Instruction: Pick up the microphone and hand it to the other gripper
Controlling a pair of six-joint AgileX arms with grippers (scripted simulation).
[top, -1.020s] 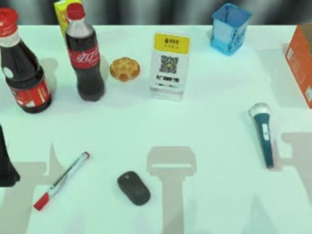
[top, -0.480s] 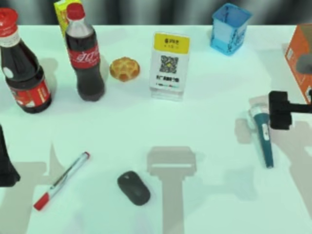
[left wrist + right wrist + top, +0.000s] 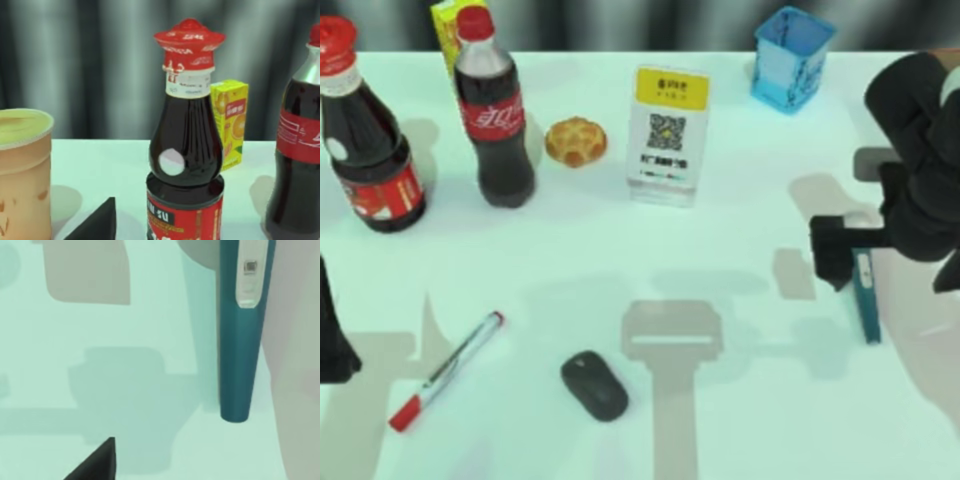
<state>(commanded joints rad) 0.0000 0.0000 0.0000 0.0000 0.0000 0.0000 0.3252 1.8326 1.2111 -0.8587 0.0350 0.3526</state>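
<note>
The microphone lies flat on the table at the right, and only its dark teal body with the white switch strip shows. Its head is hidden under my right gripper, which hangs over that end on its black arm, open and holding nothing. In the right wrist view the teal microphone lies on the table beyond one black fingertip, apart from it. My left gripper, the other gripper, stays parked at the table's left edge, open, with one fingertip showing in the left wrist view.
A soy sauce bottle, cola bottle, yellow juice box and bread roll stand at the back left. A QR sign, blue holder and orange box follow rightward. Marker and mouse lie in front.
My right arm has come in from the table's right edge and moved leftward over the microphone's head, now covering it. The microphone and the left arm have not moved.
</note>
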